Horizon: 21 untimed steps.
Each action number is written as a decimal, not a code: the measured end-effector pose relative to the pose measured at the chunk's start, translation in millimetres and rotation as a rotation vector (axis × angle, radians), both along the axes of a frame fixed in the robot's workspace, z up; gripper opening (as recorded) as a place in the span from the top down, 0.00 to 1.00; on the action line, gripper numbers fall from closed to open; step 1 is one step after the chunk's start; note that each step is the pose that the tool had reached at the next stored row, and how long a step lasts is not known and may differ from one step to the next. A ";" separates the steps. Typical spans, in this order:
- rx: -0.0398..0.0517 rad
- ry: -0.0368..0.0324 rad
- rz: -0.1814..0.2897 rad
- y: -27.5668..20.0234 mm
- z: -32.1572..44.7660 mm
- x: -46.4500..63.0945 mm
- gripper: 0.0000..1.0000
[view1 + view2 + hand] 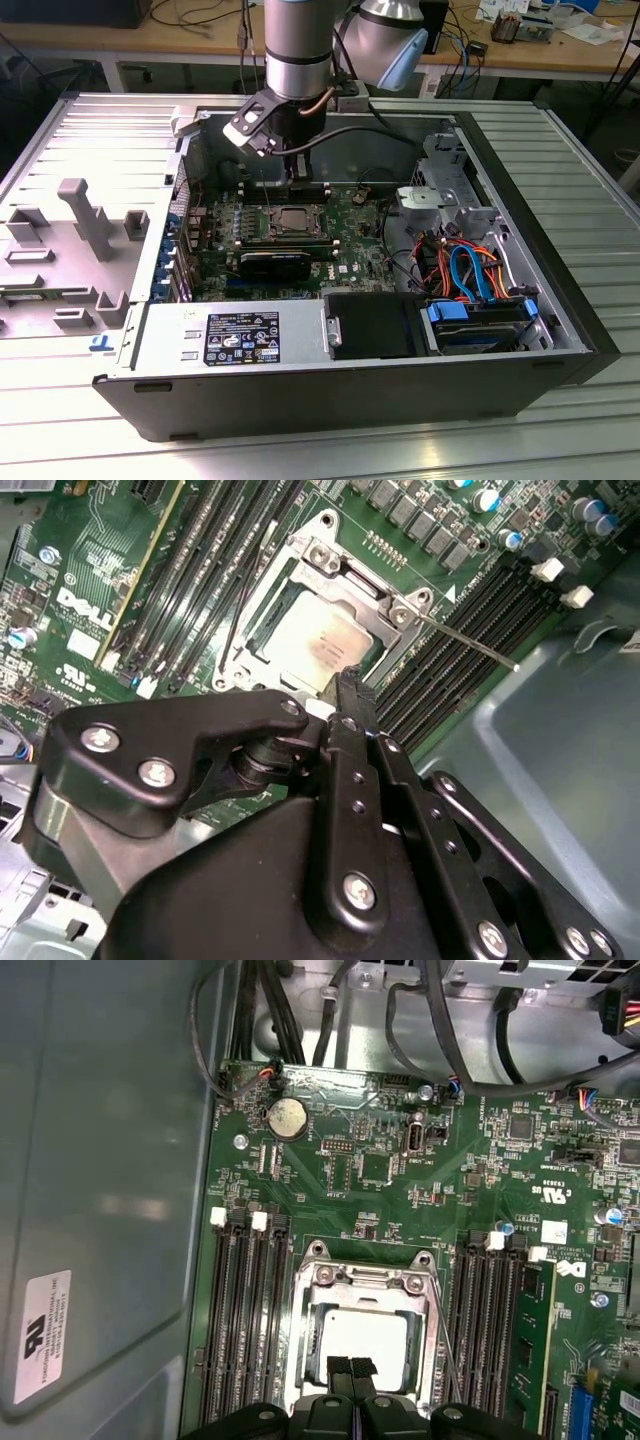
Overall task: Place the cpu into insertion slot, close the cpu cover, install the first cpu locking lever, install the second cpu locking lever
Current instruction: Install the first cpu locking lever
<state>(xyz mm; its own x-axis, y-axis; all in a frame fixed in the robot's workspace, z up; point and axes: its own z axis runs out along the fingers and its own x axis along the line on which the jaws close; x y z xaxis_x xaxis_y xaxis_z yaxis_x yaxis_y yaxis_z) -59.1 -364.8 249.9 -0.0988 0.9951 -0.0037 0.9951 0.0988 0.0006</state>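
Observation:
The cpu (365,1332) lies flat in the insertion slot (298,1295) on the green motherboard, its dull silver top showing through the window of the cpu cover (368,1295). The cover lies down over the chip. In the second wrist view the cpu (320,645) sits just beyond my fingertip. A thin silvery locking lever (468,642) sticks out from the socket corner over the memory slots. A darker wire lever (237,605) runs along the opposite side. My gripper (351,1368) hovers at the socket's edge, fingers shut together with nothing between them. In the exterior view the gripper (298,183) hangs just behind the socket (296,217).
Long black memory slots (245,1330) flank the socket on both sides. The grey case wall (110,1180) stands close by. A drive cage (440,195), coloured cables (470,270) and the power supply (240,335) fill the rest of the case.

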 end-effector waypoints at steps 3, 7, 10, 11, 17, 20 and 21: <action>0.0000 0.0000 0.000 0.0 4.5 0.0 0.89; 0.0000 0.0001 0.000 0.0 11.5 0.0 0.89; 0.0002 -0.0001 0.000 0.0 12.8 0.0 0.89; 0.0000 0.0000 0.000 -0.1 13.0 0.0 0.89; 0.0000 0.0000 0.000 -0.1 13.2 0.0 0.89; 0.0000 0.0000 0.000 -0.1 13.3 0.0 0.89; 0.0000 0.0000 0.000 -0.1 13.4 0.0 0.89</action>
